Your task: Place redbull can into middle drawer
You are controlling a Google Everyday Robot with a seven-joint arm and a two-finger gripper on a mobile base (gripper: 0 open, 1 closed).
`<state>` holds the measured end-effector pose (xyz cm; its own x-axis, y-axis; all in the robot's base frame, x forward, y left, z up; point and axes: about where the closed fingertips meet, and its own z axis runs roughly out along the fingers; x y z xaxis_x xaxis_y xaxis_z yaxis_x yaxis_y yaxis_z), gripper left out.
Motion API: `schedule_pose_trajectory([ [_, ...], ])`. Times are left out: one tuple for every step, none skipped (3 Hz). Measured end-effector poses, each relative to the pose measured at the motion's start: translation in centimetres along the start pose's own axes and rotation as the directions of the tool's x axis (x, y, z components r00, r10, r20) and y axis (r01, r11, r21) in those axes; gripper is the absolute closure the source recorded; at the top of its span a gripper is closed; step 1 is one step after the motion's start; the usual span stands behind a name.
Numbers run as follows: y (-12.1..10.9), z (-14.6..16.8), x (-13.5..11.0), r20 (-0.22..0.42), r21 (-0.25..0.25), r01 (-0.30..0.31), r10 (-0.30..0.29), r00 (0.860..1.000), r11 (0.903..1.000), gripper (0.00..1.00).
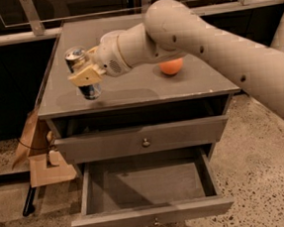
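Observation:
The redbull can [76,57] is slim, silver and blue, with a shiny top. My gripper [85,75] is shut on its middle and holds it upright, a little above the front left part of the grey cabinet top [145,93]. The middle drawer [150,210] is pulled wide open below, wide and shallow, with a small knob at its front centre. Its inside holds nothing. It lies lower than the can and to its right. The uppermost drawer front [183,134] with its own knob sits just above it.
An orange fruit [171,66] sits on the cabinet top, partly behind my arm [215,44]. Cardboard pieces [45,166] lean on the floor left of the cabinet. A dark rod [29,201] lies on the floor beside them. Railings run behind the cabinet.

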<state>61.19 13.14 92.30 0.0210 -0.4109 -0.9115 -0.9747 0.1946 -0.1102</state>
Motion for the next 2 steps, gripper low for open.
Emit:
schedule_pose_trajectory([
  [0.0, 0.0, 0.0, 0.000, -0.001, 0.000, 0.000, 1.000, 1.0000, 1.00],
  [1.3, -0.4, -0.2, 0.003, -0.015, -0.024, 0.024, 1.000, 0.9996, 1.00],
])
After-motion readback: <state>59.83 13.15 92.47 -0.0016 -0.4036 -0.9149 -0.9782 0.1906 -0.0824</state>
